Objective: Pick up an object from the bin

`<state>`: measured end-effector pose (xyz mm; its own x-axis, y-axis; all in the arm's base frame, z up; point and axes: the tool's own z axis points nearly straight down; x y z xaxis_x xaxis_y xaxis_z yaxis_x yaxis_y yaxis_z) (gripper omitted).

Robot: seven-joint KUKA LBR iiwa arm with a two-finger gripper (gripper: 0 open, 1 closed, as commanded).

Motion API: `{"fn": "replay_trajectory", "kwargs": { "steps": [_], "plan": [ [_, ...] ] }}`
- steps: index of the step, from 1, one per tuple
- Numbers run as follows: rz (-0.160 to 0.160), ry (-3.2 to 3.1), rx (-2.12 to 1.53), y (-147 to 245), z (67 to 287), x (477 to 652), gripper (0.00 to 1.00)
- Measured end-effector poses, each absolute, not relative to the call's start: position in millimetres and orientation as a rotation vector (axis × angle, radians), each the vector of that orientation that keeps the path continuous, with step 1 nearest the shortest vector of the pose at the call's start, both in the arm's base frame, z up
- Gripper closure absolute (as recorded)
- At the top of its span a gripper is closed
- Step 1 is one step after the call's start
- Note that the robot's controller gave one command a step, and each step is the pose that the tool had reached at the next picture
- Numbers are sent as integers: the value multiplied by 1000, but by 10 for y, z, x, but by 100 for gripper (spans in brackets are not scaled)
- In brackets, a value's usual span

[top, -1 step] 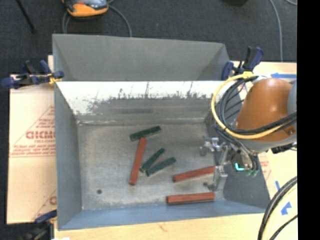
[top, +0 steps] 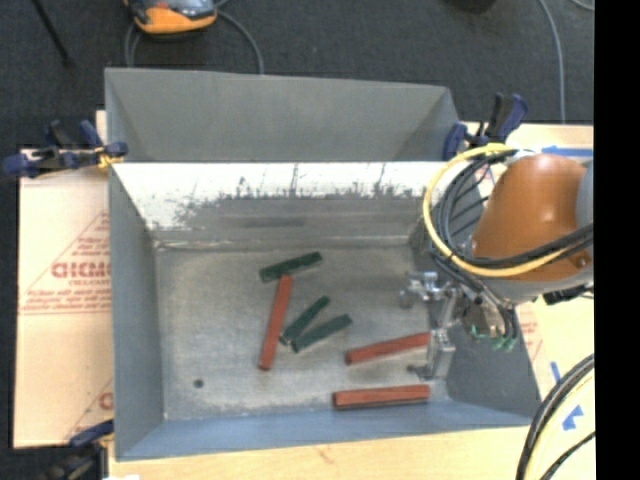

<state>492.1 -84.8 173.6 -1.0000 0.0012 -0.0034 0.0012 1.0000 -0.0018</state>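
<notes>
Pincer (top: 435,354) sat low near right wall of bin (top: 135,298), at right end of slanted red stick (top: 386,350), probably because that end lay clear. Spread or pressed together: could not tell.

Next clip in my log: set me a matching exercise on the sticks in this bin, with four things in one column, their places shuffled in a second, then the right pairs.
Things
1. lone green stick
2. pair of green sticks
3. steep red stick
4. lowest red stick

Places
A. closest to the front wall of the bin
B. mid-floor, side by side
C. farthest back, toward the rear wall
D. just left of the green pair, running back to front

Pairs: 1-C, 2-B, 3-D, 4-A
</notes>
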Motion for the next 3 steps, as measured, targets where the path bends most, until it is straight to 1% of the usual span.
{"fn": "replay_trajectory", "kwargs": {
  "steps": [1,2,3],
  "plan": [
    [-5,3134,-103,-989,711,5033,100],
    [-5,3134,-105,-988,711,5033,100],
    [-3,3136,-128,-911,2007,5077,100]
  ]
}}
